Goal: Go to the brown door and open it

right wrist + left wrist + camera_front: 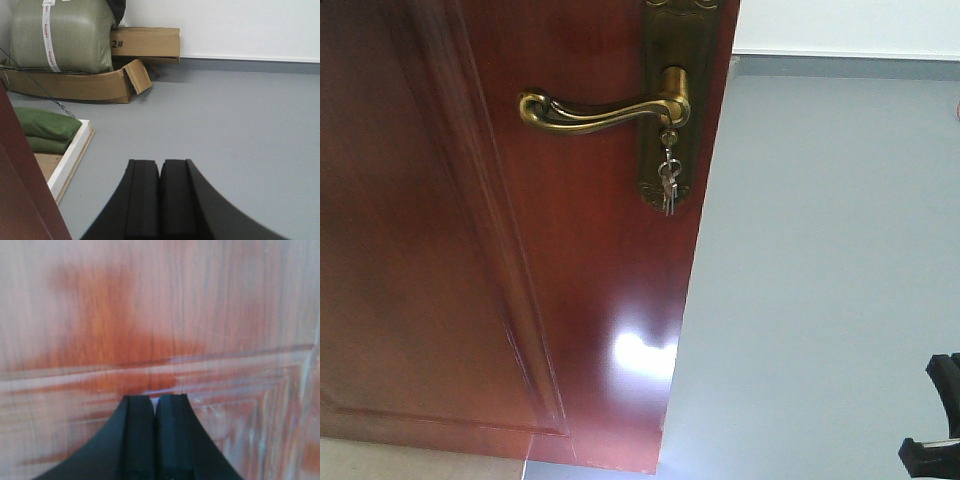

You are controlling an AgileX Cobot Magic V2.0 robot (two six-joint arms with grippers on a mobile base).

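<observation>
Robot close against the door [500, 250]; approach looks done. In the front view the door edge stands clear of any frame, with grey floor [820, 300] visible past it, so the door reads as already swung at least partly open; how far, cannot tell. Brass handle [590, 112] sits level on its plate [672, 110], keys [667, 182] hanging just below the lever pivot. Nothing grips the handle. Left end effector [155, 402]: pads pressed together, holding nothing, tips directly facing the door panel [160, 315], very near or touching; contact not certain from the wrist view. Moulding line of the panel runs just ahead of the tips. Right end effector [160, 167]: also closed and empty, pointed out over the floor [240, 130], door edge [25, 190] to its left and close by. Ahead and left of it, well apart: a white frame [70, 160] with green bags [45, 127], cardboard boxes [145, 44] and a large green sack [62, 35] against the wall [225, 27]. Dark object at lower right of front view, likely part of the right arm; unsure. Judgement: move-to step complete, opening under way or nearly finished; what may remain is pushing the door wider with the left end effector.
</observation>
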